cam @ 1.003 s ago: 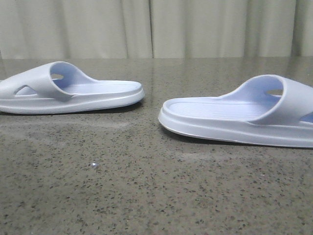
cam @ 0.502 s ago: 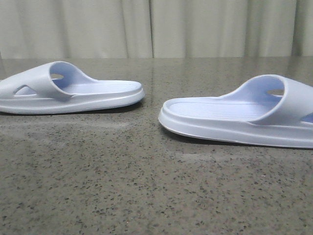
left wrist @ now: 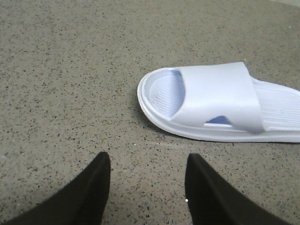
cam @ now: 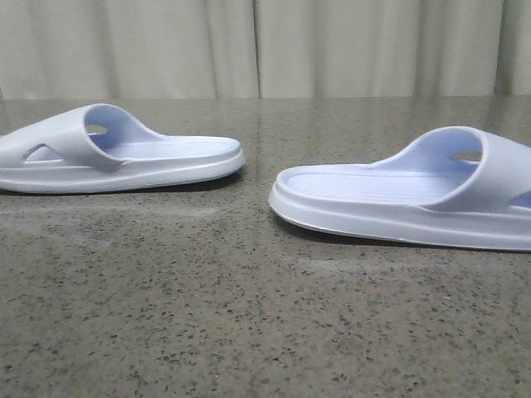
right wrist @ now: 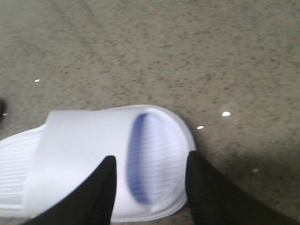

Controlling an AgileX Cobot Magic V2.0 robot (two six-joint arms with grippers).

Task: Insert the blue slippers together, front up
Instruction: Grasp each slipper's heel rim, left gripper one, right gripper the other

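Item one: left-hand pale blue moulded foam slide slipper (cam: 116, 153), sole down on the dark speckled stone-look table (cam: 249, 315), toward the far left side in the front view. Wide strap with a small triangular side hole; ribbed footbed. Its heel end points toward the table's middle.

Item two: right-hand pale blue moulded foam slide slipper (cam: 406, 195), also sole down, nearer the camera and on the right, partly cut off by the picture edge. Its heel end points toward the other slipper. The two lie well apart, with bare table between them.

Backdrop: pleated pale curtain (cam: 265, 46) behind the far table edge.

Left tool (left wrist: 147, 180): black fingers spread apart, holding nothing, over bare table near the toe end of the left-hand slipper (left wrist: 220, 105), not touching it.

Right tool (right wrist: 150, 185): black fingers spread apart, positioned over the toe end of the right-hand slipper (right wrist: 93, 159); this view is blurred, and contact cannot be told.
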